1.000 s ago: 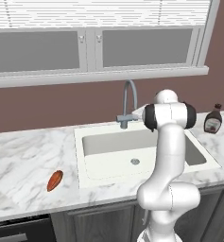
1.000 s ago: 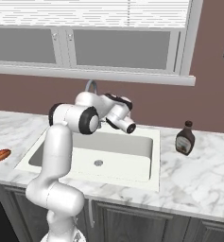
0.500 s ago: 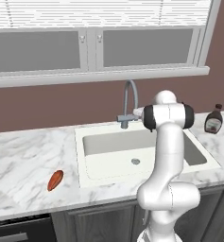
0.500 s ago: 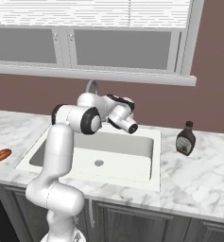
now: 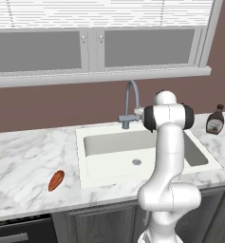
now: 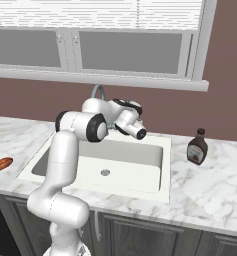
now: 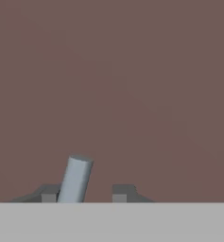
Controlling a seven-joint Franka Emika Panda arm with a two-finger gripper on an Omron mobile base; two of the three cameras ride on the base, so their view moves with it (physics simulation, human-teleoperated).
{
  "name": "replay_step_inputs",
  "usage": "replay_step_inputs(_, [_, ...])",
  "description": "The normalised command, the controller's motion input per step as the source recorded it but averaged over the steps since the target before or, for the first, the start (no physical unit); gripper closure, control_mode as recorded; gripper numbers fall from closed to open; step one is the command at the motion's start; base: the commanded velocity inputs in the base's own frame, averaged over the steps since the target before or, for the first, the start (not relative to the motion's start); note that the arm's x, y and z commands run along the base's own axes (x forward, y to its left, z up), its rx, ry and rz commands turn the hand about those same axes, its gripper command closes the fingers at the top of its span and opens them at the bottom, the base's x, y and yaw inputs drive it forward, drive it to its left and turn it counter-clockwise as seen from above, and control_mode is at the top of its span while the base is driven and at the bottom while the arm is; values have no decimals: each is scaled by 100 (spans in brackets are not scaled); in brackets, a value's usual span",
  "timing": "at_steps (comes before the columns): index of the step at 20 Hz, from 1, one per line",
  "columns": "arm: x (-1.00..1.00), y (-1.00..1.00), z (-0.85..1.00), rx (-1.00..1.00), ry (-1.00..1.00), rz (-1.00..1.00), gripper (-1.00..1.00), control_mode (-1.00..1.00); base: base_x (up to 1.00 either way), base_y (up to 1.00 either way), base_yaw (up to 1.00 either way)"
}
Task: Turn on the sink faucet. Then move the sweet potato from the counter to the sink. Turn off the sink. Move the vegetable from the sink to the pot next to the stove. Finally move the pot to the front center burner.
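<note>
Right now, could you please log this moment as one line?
step: faucet not yet on | gripper at faucet lever | sweet potato on counter

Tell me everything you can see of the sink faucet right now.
The sink faucet is a thin grey metal gooseneck that rises upright from a short base on the counter behind the sink, centred on the basin's back edge. Its spout curves over and points down at the basin. A small lever sticks out sideways near the base. No water shows at the spout. In the hand view a grey cylinder, apparently the lever, stands between the fingertips of the gripper, close beside one; whether they touch it I cannot tell.
</note>
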Motion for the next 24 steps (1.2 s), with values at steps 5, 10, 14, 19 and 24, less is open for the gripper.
replay_step_inputs(5, [-13, -71, -84, 7, 1, 0, 100, -100, 0, 0, 0])
replay_step_inputs(10, [-12, -68, -78, 12, 7, 0, 100, -100, 0, 0, 0])
replay_step_inputs(14, [-1, -35, -47, 8, 6, 1, -100, -100, 0, 0, 0])
replay_step_inputs(19, [-8, -6, 1, 2, 0, 1, -100, -100, 0, 0, 0])
replay_step_inputs(24, [-37, -13, 23, 3, 0, 0, -100, -100, 0, 0, 0])
